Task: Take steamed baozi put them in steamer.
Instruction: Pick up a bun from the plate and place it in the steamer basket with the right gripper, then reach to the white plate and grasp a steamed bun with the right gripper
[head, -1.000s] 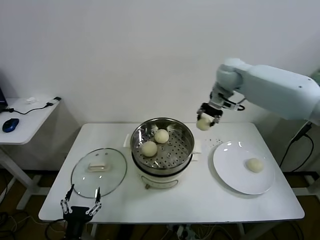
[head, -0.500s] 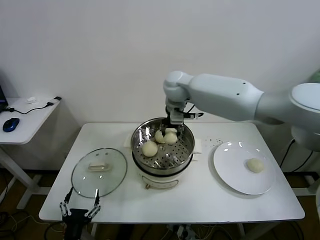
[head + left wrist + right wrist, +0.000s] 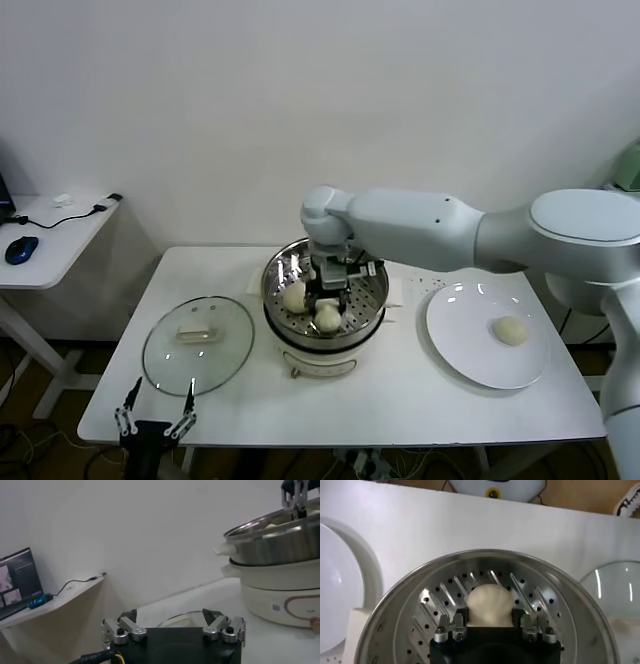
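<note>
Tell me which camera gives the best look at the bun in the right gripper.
The right wrist view: the bun sits between the right gripper fingers above the steamer tray. The head view shows it partly behind the arm. The left wrist view hides it.

Left gripper (image 3: 172, 630) low in the frame, steamer (image 3: 272, 547) at right

The gripper's fingers stand spread apart with nothing between them. Behind it lies the white table (image 3: 280, 645); a side desk (image 3: 50, 602) with a laptop (image 3: 19, 577) sits at middle left.
</note>
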Available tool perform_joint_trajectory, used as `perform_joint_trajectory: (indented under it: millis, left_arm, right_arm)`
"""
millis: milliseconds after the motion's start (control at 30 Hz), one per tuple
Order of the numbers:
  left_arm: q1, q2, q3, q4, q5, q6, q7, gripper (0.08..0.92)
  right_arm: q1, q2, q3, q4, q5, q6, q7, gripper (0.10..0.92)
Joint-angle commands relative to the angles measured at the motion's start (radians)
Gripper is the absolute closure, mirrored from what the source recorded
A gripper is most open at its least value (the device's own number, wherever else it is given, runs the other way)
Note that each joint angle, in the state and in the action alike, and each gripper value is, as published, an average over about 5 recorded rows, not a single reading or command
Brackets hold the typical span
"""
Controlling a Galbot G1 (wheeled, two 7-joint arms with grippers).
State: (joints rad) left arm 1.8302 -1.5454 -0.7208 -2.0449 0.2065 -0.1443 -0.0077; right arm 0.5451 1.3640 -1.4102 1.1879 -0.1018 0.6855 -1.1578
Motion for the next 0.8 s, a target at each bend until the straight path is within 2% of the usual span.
perform_joint_trajectory:
  millis: [33,133,400,533,667,800]
  left_arm:
    - [0.003,-0.001,-0.001,0.007,-0.003,-0.006,0.000,0.177]
    - [0.003,0.000,-0.003,0.006,-0.003,-0.006,0.000,0.177]
    - [0.004,0.002,-0.003,0.006,-0.004,-0.008,0.000,0.177]
    - [0.004,0.004,-0.002,0.006,-0.004,-0.009,0.000,0.177]
    - [0.003,0.007,0.000,0.002,-0.004,-0.009,0.000,0.177]
    - [0.002,0.010,0.003,-0.005,-0.005,-0.008,0.000,0.177]
  right_arm:
    - [-0.021,0.018,-0.009,0.001,0.005,0.005,0.001,0.445]
    - [-0.017,0.018,-0.001,0.002,0.002,0.006,0.000,0.420]
    - [0.011,-0.003,0.034,-0.004,-0.011,0.029,-0.027,0.225]
    - [0.065,-0.038,0.045,-0.012,0.036,0.006,-0.023,0.204]
    - [0.153,-0.112,0.008,-0.048,0.167,-0.121,0.022,0.203]
    - [0.287,-0.240,-0.178,-0.040,0.393,-0.393,0.120,0.203]
